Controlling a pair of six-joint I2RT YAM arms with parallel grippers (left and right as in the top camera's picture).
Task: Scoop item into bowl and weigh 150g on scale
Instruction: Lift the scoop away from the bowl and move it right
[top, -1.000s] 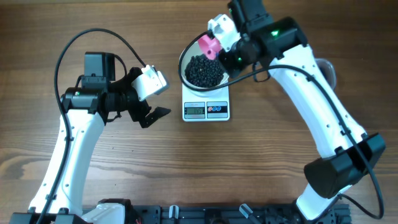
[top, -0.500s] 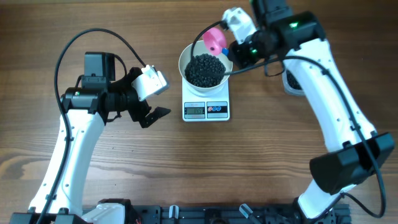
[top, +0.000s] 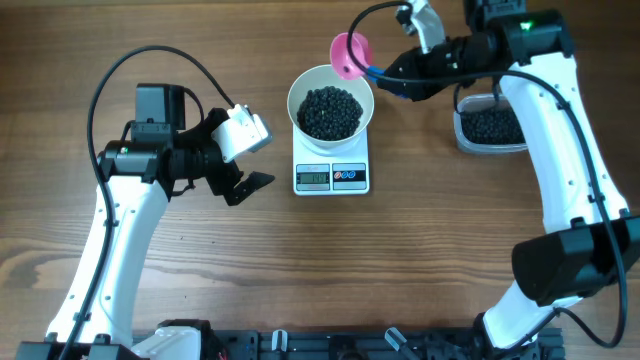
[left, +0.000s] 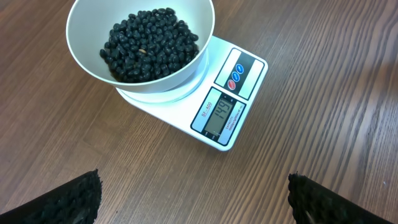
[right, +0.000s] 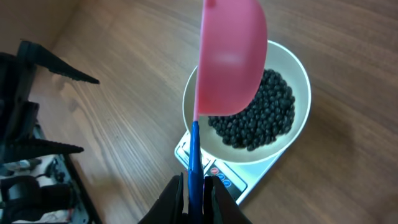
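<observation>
One wood-grain table (top: 400, 260); left fingers (left: 68, 199) spread wide, empty; right fingers (right: 174, 202) clamp pink scoop (right: 230, 56).

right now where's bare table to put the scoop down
Bare table in front of the scale is widest. A smaller strip lies between scale and tub. Crowded: behind the bowl, where the right gripper holds the scoop, and left of the scale by the open left gripper.

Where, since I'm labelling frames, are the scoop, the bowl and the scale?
scoop (top: 350, 52), overhead view, on its pink cup.
bowl (left: 84, 37), left wrist view, on its bare inner wall.
scale (left: 219, 118), left wrist view, on its grey display.
</observation>
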